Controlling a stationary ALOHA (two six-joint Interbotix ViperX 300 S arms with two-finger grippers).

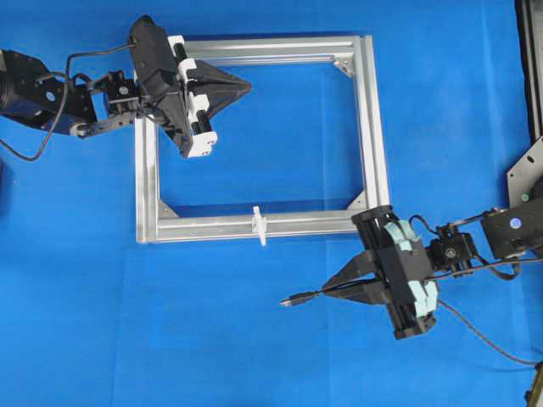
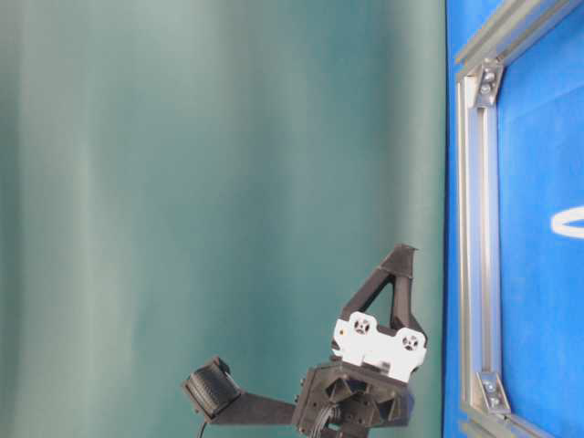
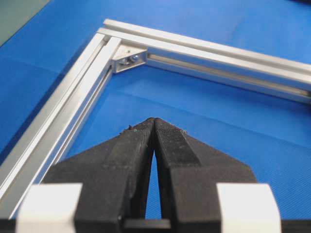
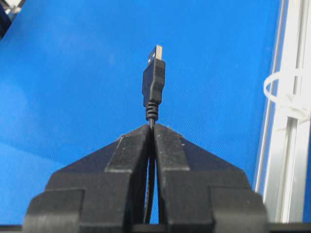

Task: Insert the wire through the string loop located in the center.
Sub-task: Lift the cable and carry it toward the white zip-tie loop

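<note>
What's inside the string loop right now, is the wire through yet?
Nothing: the string loop shows only frame bar behind it. The wire sits beside it in the right end effector.

The light is bright and even in all views, and the blue worktop looks strongly saturated. In the overhead view the shadows are soft and faint, lying close under the arms. The aluminium frame shines almost white along its top and right bars. In the left wrist view the near black jaws are soft, and the far frame bar is a little blurred. In the right wrist view the string loop at the right edge is overexposed and out of focus.
</note>
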